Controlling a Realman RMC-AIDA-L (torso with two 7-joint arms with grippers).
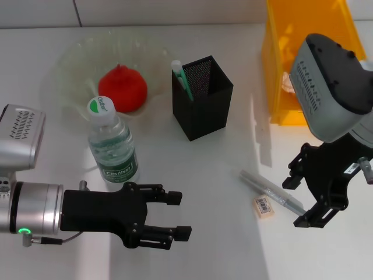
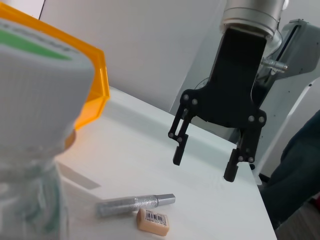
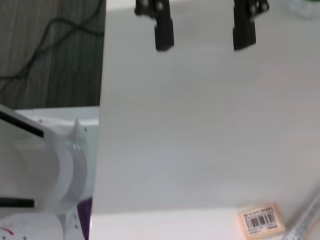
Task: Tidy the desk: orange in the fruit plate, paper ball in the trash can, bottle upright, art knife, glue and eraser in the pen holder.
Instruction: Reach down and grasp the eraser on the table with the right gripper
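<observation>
- Black fingers of the left gripper [image 1: 175,217] are spread wide and hold nothing; they hover just in front of the upright bottle [image 1: 112,143], not touching it.
- Right gripper [image 1: 298,202] hangs open and empty above the knife [image 1: 271,191] and eraser [image 1: 264,207], which lie touching on the desk [image 1: 204,245].
- Orange [image 1: 123,88] sits in the plate [image 1: 70,67].
- Glue [image 1: 180,77] stands in the holder [image 1: 202,97].
- Paper ball [image 1: 286,81] lies in the yellow bin [image 1: 291,64].

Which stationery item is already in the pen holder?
The green-and-white glue, upright in the pen holder. The eraser and silver art knife lie on the desk.
</observation>
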